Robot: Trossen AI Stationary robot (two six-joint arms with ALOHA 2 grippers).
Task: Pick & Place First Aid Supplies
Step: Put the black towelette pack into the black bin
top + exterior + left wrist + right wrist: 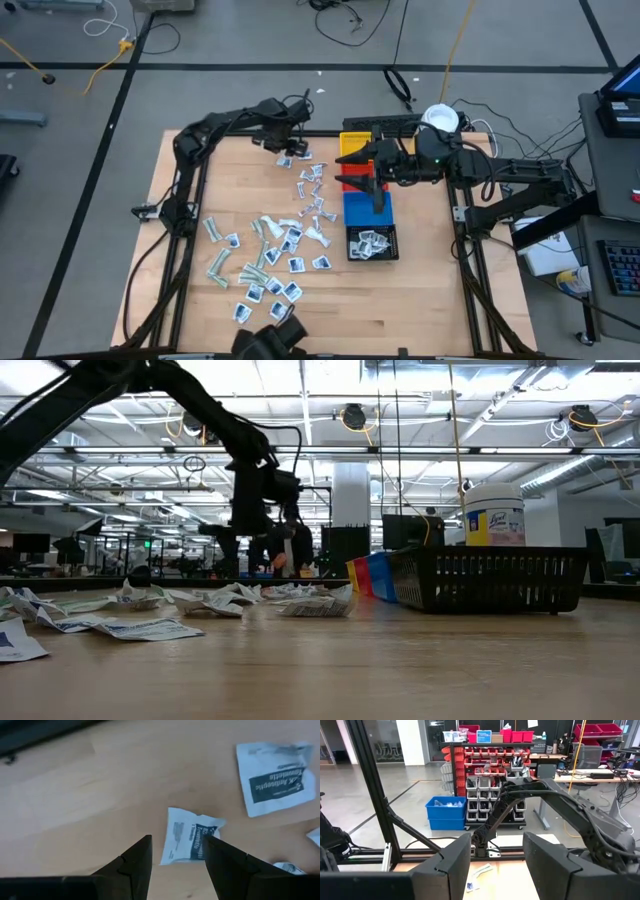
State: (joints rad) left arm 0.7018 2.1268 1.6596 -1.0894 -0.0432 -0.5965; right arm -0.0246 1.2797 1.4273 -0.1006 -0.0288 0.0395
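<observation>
Across the wooden table (400, 310), from its centre out toward 7 o'clock in the high view, lie the first aid supplies (270, 250): small flat packets, some white squares with dark blue print, some long pale green wrappers, some white or silver sachets. They overlap too much for an exact count; there are well over twenty loose ones. More of the same packets lie inside the black bin (372, 242).

Bins: four in a row at about 2 o'clock from the table's centre, running from far edge to near: yellow bin (352, 146), red bin (350, 180), blue bin (358, 208), then the black one. One white jar (493, 513) with a yellow label shows behind the black bin in the low view.

Left gripper (174, 855): at the far edge of the table, around 12 o'clock, low over the wood. Its jaws stand apart, nothing between them; one white packet with blue print (187, 842) lies flat on the table just beyond the fingertips. A larger white antiseptic sachet (277, 777) lies near it, apart.

Right gripper (376, 165): above the row of bins, near the red one. In its wrist view the two fingers (449, 865) stand apart and hold nothing
</observation>
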